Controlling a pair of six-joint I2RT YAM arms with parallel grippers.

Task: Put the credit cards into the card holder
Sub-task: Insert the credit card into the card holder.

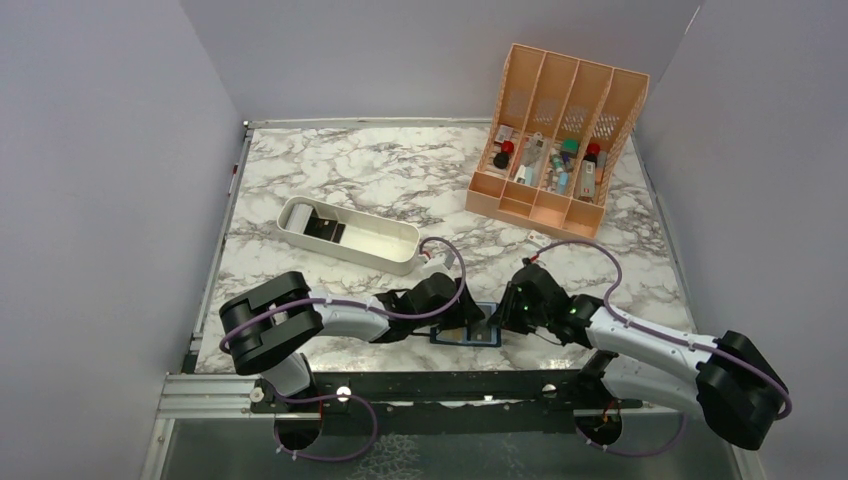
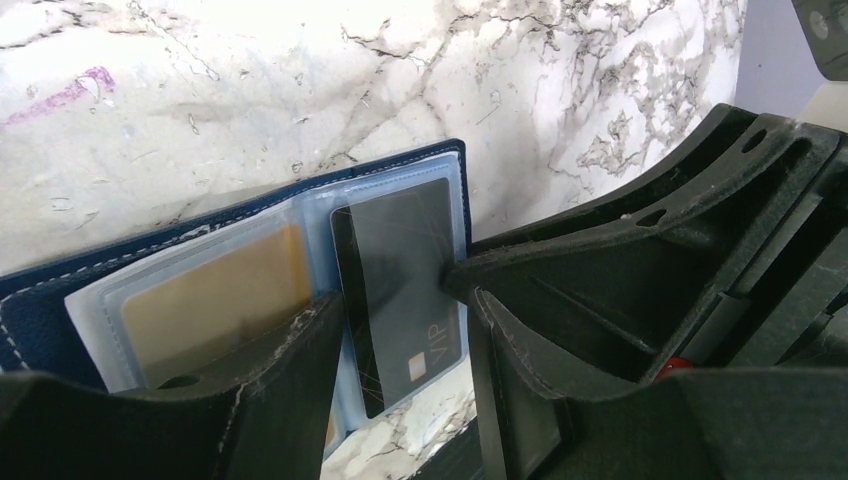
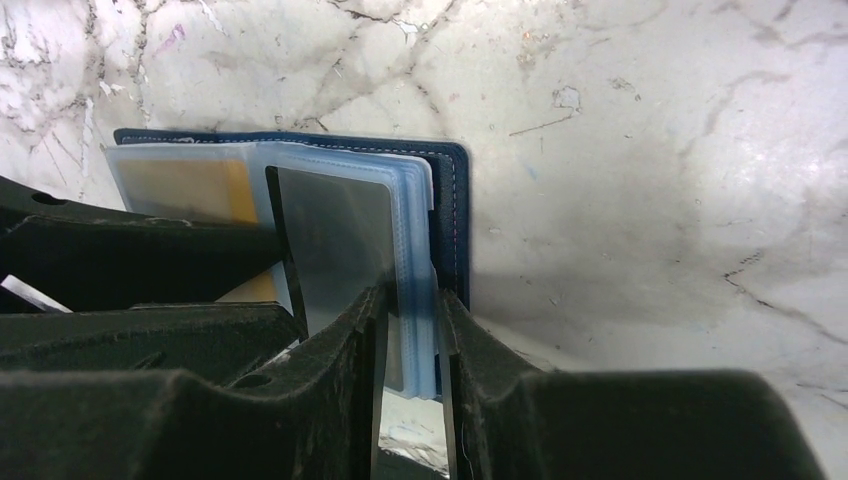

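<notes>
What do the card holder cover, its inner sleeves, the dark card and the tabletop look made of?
Card holder cover: navy leather or faux leather, matte, with pale edge stitching.
Inner sleeves: clear soft plastic, glossy; the gold card shows through.
Dark card: likely plastic, shiny, with fine scratches.
Tabletop: marble-look with grey veins; stone or laminate unclear.

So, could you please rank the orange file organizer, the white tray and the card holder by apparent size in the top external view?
Largest: orange file organizer.
Then: white tray.
Smallest: card holder, partly covered.
</notes>
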